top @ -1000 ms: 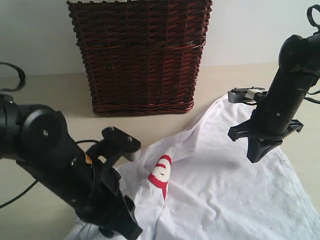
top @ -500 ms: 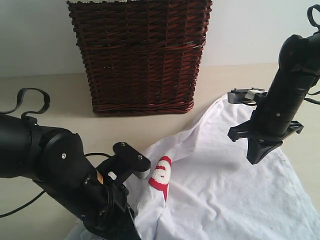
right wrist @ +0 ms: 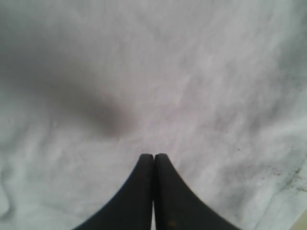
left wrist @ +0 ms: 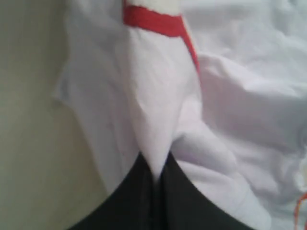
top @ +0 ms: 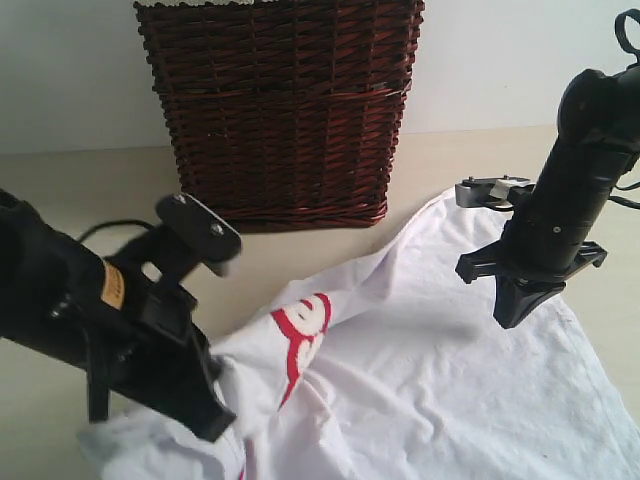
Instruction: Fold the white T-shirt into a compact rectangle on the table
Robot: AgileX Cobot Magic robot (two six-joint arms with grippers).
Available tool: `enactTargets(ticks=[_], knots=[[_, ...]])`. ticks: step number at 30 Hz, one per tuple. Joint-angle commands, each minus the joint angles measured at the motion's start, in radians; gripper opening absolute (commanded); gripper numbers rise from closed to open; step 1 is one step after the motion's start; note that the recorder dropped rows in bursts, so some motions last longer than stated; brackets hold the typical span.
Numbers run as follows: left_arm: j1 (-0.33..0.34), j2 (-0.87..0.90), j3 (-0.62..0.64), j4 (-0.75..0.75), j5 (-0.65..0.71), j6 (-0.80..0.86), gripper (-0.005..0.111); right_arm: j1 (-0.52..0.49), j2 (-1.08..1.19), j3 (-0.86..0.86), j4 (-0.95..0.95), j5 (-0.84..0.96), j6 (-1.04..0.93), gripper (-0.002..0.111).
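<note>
Exterior, left pincer: black left gripper clamped on a fold of the large white cotton T-shirt, near left.
Exterior, right pincer: black right gripper closed, empty, over the shirt's right part.
Exterior, cloth: soft and creased, on the smooth pale beige table; the fuzzy red-outlined strip is unreadable.
Exterior, far: dark woven wicker basket.
Left wrist: peak of cloth nipped between the jaws.
Right wrist: jaws together, plain white cloth beyond.

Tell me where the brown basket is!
In the exterior view, the basket stands at the back of the table, around the middle, in front of the pale wall and just behind the white T-shirt.
</note>
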Motion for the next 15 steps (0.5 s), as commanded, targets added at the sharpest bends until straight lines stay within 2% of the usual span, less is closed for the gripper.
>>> enactTargets(ticks=[1, 6, 11, 15], knots=[[0.119, -0.050, -0.045, 0.151, 0.003, -0.098, 0.000, 0.001, -0.003, -0.006, 0.001, -0.001, -0.009, 0.000], [0.227, -0.035, -0.151, 0.264, -0.052, -0.096, 0.000, 0.001, -0.003, -0.006, 0.017, -0.001, -0.009, 0.000], [0.272, 0.011, -0.205, 0.492, -0.125, -0.094, 0.000, 0.001, -0.003, -0.006, 0.022, -0.001, -0.010, 0.000], [0.309, 0.085, -0.205, 0.524, -0.066, -0.139, 0.004, 0.001, -0.003, -0.006, 0.022, -0.001, -0.012, 0.000]])
